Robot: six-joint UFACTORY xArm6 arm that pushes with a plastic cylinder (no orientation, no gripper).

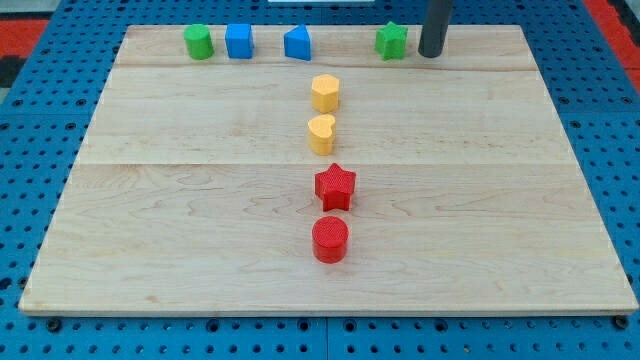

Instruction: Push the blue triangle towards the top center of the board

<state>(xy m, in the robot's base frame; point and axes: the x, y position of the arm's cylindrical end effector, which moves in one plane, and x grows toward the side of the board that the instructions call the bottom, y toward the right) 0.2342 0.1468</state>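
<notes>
Blue triangle point(297, 43) sits at the bench's point(150, 230) 12 o'clock edge, just left of centre, with a blue cube point(239, 41) and green block point(198, 42) at its 9 o'clock and a green star point(391, 41) at its 3 o'clock. My tip point(431, 54) rests at the star's 3 o'clock, just beside it; no jaws are fitted. At the triangle's 5 o'clock, a column runs toward 6 o'clock: yellow hexagon point(325, 92), yellow heart point(321, 133), red star point(335, 187), red cylinder point(330, 239).

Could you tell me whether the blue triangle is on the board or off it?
On: the blue triangle sits on the wooden board near its top edge.
</notes>
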